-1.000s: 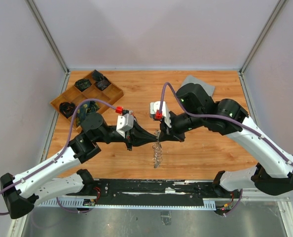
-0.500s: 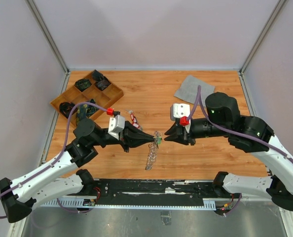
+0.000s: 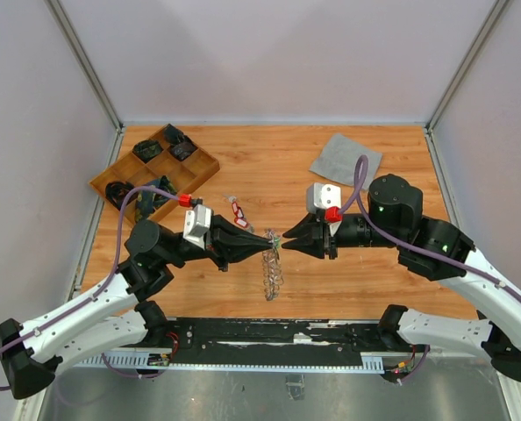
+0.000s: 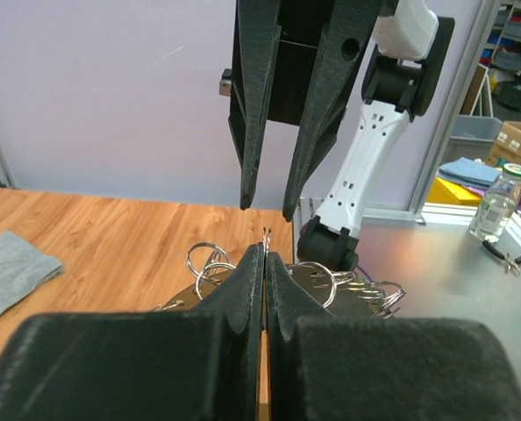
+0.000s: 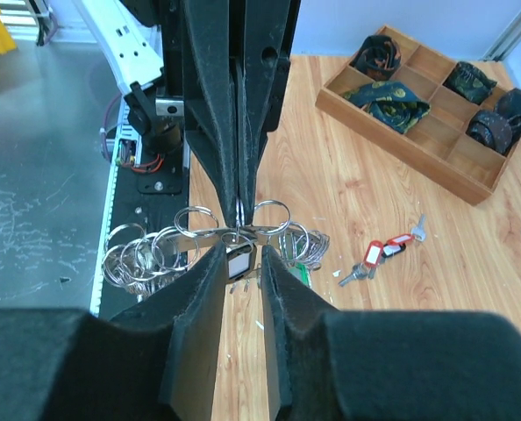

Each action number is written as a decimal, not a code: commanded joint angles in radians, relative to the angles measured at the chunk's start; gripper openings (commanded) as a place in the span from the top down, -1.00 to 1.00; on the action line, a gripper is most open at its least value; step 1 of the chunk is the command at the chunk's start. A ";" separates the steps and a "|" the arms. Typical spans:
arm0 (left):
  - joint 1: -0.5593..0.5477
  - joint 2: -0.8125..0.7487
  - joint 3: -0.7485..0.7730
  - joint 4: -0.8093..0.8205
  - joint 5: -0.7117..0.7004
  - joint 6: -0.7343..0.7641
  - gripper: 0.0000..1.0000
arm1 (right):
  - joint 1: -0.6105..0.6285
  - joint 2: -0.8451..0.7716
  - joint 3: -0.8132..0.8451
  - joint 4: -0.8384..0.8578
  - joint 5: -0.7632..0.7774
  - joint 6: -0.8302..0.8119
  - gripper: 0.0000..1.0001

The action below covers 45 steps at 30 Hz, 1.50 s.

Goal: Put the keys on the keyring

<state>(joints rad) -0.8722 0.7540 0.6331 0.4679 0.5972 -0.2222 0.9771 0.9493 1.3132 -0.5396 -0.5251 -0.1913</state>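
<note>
Leftmost, we logged a wooden tray (image 3: 96, 182) on the far-left part of the table (image 3: 374, 281). Its compartments held dark bundles that we could not identify.

Just right of the tray, two keys (image 3: 239, 211) with two red tags lay loose on the wood, apart from both arms.

Next, the left gripper (image 3: 267, 243) reached in over mid-table. Its jaws were pressed together on the thin wire of the keyring (image 3: 271, 266). The wire's end stood up between the closed fingertips in the left wrist view. The keyring hung below the tips as a cluster of small silver rings. We could not tell whether its lower end touched the table.

From the right wrist we noted a black tag with a white label (image 5: 240, 263) and a green tag (image 5: 297, 277) among those rings.

The right gripper (image 3: 286, 235) faced the left one tip to tip, just beside it. Its jaws stood a little apart and held nothing that we could make out. The labelled tag hung in line with the gap.

Farthest right, a grey cloth (image 3: 346, 158) lay flat near the far edge, well apart from the grippers.
</note>
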 commanded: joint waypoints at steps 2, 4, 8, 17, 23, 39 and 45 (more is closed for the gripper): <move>-0.002 -0.033 -0.012 0.127 -0.040 -0.038 0.99 | 0.008 -0.004 -0.013 0.109 -0.049 0.042 0.53; -0.002 -0.038 -0.017 0.136 -0.042 -0.040 0.99 | 0.008 0.003 -0.015 0.114 -0.052 0.045 0.53; -0.002 -0.048 -0.026 0.150 -0.051 -0.044 0.99 | 0.008 0.010 -0.024 0.134 -0.065 0.055 0.52; -0.002 -0.047 -0.039 0.190 -0.042 -0.055 0.99 | 0.008 0.022 -0.038 0.171 -0.092 0.076 0.52; -0.002 -0.042 -0.038 0.192 -0.034 -0.055 0.99 | 0.008 0.030 -0.047 0.194 -0.110 0.091 0.54; -0.002 -0.044 -0.036 0.189 -0.031 -0.054 0.99 | 0.009 0.054 -0.054 0.217 -0.131 0.118 0.77; -0.002 -0.044 -0.037 0.190 -0.028 -0.054 0.99 | 0.008 0.059 -0.031 0.184 -0.128 0.104 0.99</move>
<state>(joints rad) -0.8719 0.7170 0.5938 0.5823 0.5667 -0.2718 0.9768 0.9958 1.2640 -0.3511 -0.6395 -0.0811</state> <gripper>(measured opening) 0.014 0.014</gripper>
